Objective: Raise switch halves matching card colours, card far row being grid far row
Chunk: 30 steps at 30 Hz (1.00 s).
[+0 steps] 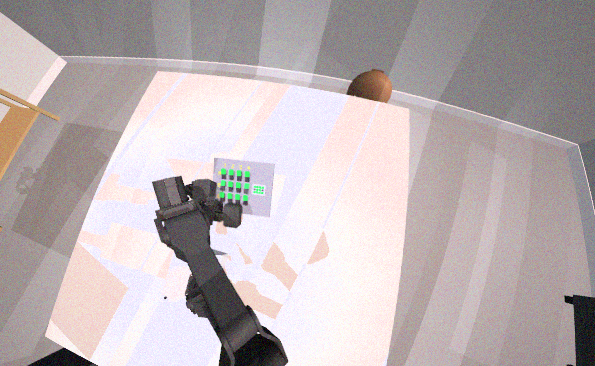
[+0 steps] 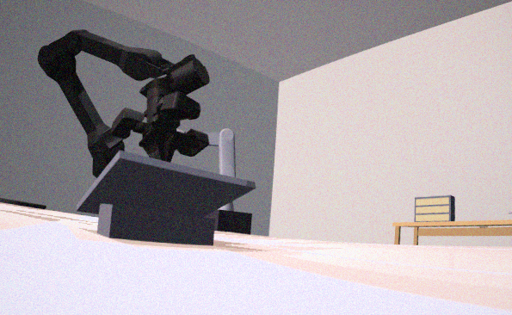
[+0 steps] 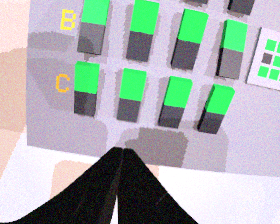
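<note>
The grey panel (image 1: 265, 172) (image 2: 157, 189) (image 3: 46, 135) holds a grid of rocker switches with green far halves and dark nearer halves. In the wrist view, the row B and row C switches (image 3: 132, 95) show; row A is mostly cut off. Which halves are raised is hard to tell. The card (image 1: 258, 190) (image 3: 256, 62) is right of the grid; its middle row's leftmost square is dark grey, the other visible squares green, its right side cut off. My gripper (image 3: 121, 157) (image 2: 163, 159) is shut and empty, above the panel's near edge, off the switches.
The panel is tilted on a dark base (image 2: 161, 228). Yellow labels stand left of the rows. A brown round object (image 1: 372, 86) is at the table's far edge. A pale robot arm stands behind the arm, and a wooden table (image 2: 471, 224) stands farther back.
</note>
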Each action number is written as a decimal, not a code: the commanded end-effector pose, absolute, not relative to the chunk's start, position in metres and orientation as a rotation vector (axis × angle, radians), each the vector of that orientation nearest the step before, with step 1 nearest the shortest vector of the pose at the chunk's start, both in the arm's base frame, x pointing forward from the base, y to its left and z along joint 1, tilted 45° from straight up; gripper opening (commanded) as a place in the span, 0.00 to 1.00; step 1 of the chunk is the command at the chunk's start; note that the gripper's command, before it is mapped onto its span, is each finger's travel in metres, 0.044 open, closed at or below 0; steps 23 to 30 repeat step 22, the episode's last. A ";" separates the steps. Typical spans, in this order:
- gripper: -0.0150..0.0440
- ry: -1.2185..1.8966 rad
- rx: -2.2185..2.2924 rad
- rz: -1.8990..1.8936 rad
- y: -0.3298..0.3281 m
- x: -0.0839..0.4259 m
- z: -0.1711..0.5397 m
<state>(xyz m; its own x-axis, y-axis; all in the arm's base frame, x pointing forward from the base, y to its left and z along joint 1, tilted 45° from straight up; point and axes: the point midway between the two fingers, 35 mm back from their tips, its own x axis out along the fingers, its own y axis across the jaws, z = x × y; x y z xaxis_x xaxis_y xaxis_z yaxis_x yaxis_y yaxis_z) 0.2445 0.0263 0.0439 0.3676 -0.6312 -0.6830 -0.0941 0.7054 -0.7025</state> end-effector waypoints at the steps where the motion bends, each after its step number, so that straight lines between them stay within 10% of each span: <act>1: 0.25 1.165 -0.732 -0.396 0.032 0.241 0.053; 30: 0.25 1.163 -0.732 -0.397 0.042 0.285 0.078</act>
